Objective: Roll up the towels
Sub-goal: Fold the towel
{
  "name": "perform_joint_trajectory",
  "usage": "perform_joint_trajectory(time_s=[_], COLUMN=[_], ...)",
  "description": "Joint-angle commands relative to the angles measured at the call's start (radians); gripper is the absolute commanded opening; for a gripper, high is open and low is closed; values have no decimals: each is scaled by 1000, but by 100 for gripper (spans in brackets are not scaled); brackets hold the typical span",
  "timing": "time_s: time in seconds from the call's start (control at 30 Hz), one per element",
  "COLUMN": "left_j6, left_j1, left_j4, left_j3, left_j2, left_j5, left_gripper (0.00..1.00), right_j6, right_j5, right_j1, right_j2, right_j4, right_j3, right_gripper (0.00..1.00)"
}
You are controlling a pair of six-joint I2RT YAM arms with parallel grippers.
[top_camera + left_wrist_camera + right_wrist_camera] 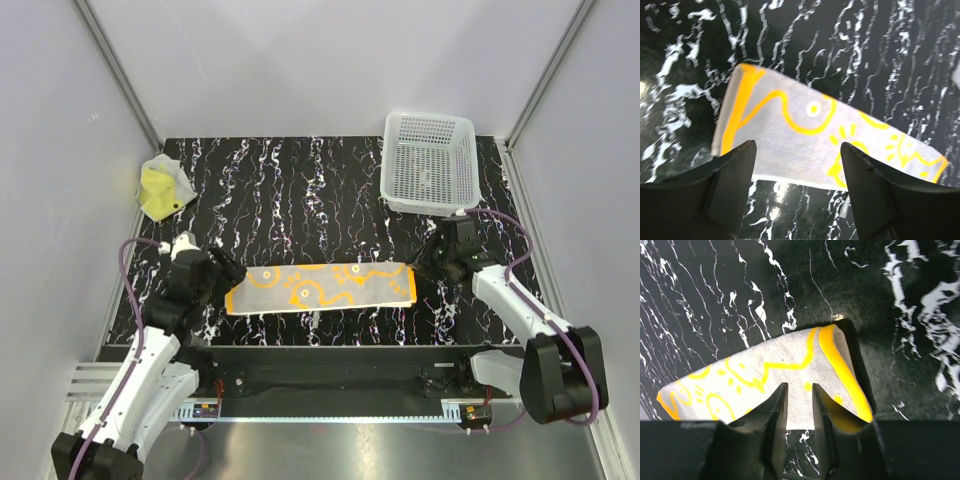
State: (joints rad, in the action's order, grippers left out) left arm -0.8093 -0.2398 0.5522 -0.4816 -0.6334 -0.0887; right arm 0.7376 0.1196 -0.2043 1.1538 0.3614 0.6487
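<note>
The orange towel (320, 287), white with orange squiggles, lies flat as a long folded strip near the table's front. My left gripper (232, 270) is wide open just off its left end; in the left wrist view the jaws (797, 150) straddle the towel's near edge (805, 130) without touching it. My right gripper (422, 262) is at the strip's right end; in the right wrist view its jaws (798, 387) stand only a narrow gap apart over the towel (765, 375), with nothing between them. The yellow towel (163, 188) lies crumpled at the back left.
A white perforated basket (428, 162) stands at the back right, just behind my right arm. The black marbled table (300, 190) is walled by grey panels on three sides. A metal rail runs along the front edge.
</note>
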Motion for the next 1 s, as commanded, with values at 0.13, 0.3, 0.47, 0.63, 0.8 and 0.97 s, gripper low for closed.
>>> perform_joint_trajectory(time_s=[0.13,0.3,0.47,0.63,0.8,0.97], left_j6=[-16,-45,-44,-28,4,36], left_j1=[-4,-4,-4,-3,-3,-3], left_j4=[-51,-44,-15,8,-76,-121], left_j3=[-22,1,-25,-54,-58,-84], left_j2=[-141,-205,-304,-429,-527,-627], left_j5=[-11,-54,-114,-152,-100,-92], left_gripper=[89,90,89,89,74,31], right_j6=[11,-29,-58,-64,-63,-67], right_j5=[80,42,37,104,132,130], right_j1=[3,3,3,2,2,0], right_j2=[47,47,150,262,313,293], right_j4=[-141,-118,-111,-170,-193,-177], right_j3=[-58,-41,6,2,-9,-23], right_gripper=[34,42,45,47,47,47])
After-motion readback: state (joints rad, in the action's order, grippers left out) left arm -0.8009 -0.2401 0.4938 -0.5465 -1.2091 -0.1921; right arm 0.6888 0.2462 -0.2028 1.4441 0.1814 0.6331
